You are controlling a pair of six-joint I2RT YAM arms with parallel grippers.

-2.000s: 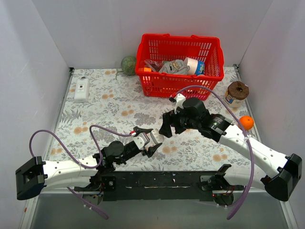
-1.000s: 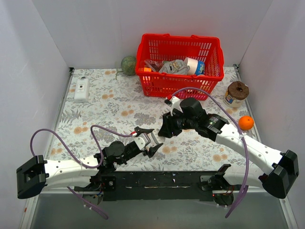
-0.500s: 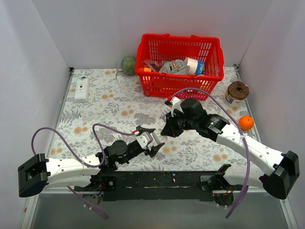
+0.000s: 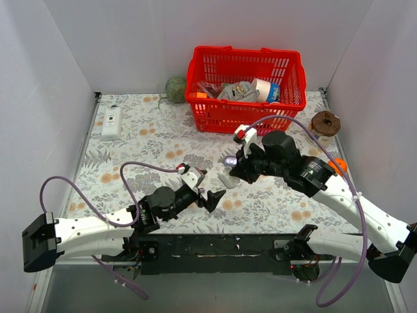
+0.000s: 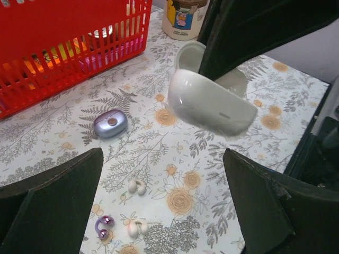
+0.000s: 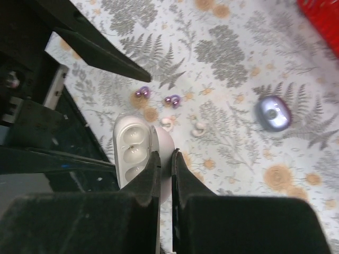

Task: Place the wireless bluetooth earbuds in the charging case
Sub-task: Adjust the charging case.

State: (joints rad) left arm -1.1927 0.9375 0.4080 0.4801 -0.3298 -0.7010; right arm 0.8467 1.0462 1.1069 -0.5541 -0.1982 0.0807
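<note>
The lavender charging case lies shut on the flowered cloth, also in the right wrist view and from above. Two purple earbuds lie on the cloth; one shows in the left wrist view. My right gripper is shut on the lid of an open white case, held above the cloth. My left gripper is open and holds nothing, hovering near the earbuds just left of the white case.
White earbuds lie beside the purple ones. A red basket of items stands at the back, a green ball left of it. A white device lies far left. A brown jar and an orange are right.
The left gripper has opened wide and let go of the white case. The right gripper has shut on the case's lid and now carries it, drawn slightly right.
</note>
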